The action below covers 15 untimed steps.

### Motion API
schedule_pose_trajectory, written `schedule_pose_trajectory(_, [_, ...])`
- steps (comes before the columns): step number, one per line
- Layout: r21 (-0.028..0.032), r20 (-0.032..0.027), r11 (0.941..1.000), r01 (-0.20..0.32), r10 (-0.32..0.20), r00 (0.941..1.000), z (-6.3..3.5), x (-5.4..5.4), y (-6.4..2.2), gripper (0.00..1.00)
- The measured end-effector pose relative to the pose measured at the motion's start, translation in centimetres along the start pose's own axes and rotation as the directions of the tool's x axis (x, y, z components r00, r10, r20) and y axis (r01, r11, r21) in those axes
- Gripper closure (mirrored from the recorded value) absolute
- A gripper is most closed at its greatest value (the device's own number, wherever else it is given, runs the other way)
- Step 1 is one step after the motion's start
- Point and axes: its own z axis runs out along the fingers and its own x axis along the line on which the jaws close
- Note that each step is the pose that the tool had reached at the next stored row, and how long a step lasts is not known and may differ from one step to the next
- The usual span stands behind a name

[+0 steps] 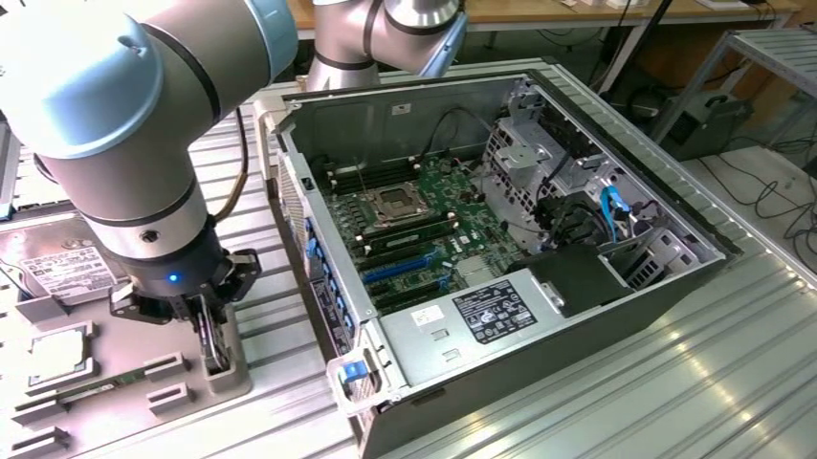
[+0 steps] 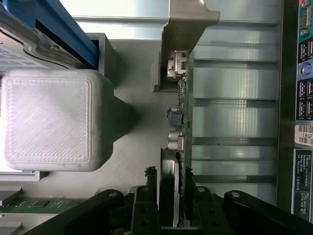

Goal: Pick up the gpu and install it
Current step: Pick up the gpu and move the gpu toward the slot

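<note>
- where is the gpu [image 2: 182, 122]?
- you have it standing on edge in a slot of the grey tray [image 1: 141, 335], at the exterior view's left, beside the open case [image 1: 664, 306]. its silver bracket [image 2: 188, 29] is at the end away from the claw [image 1: 213, 349].
- and the claw?
- your claw is down on the tray, astride the card's other end. i cannot tell whether it is clenched on the card or released.
- what lies around it?
- a white block [image 2: 49, 120] stands near the card. a drive [image 1: 57, 268] lies further toward the exterior view's left. inside the case, the green board [image 1: 422, 220] faces up.
</note>
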Motion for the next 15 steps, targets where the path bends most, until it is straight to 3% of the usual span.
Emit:
schedule_pose_trajectory(9, [0.0002, -0.0003, 1.0, 0.0, 0.0, 1.0, -0.07, 0.0, 0.0, 0.72])
schedule_pose_trajectory(15, [0.0, -0.0012, 1.0, 0.0, 0.0, 1.0, -1.38, -0.1, 0.06, 0.72])
